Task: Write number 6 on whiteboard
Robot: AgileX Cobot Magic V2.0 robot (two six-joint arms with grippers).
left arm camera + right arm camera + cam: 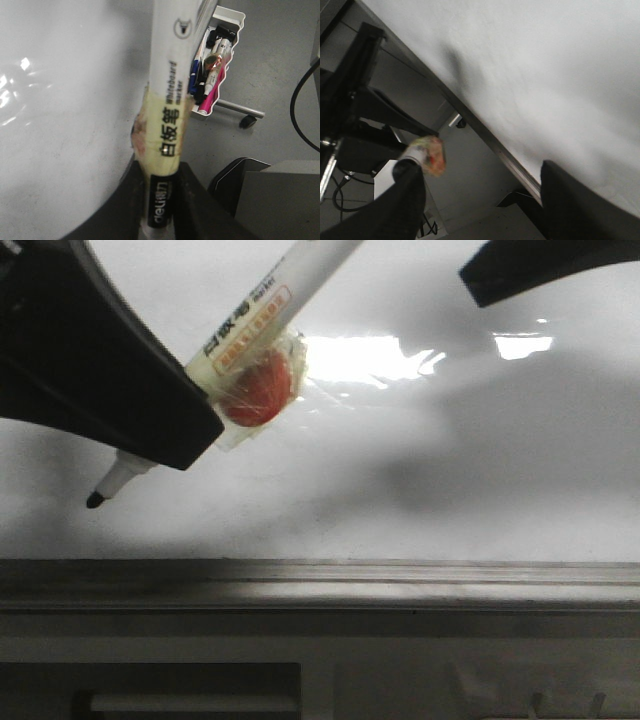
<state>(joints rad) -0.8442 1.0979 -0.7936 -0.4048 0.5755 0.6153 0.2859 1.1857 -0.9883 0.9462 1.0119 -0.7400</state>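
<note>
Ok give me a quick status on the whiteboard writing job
Left gripper shut on marker, tip off the board. Right gripper open, empty. Whiteboard blank, no 6 yet. Nothing in the way.

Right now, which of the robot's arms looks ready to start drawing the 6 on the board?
The left. Its gripper already clamps the marker, tip pointing down-left in front of the blank whiteboard. The right gripper is open and holds nothing.
</note>
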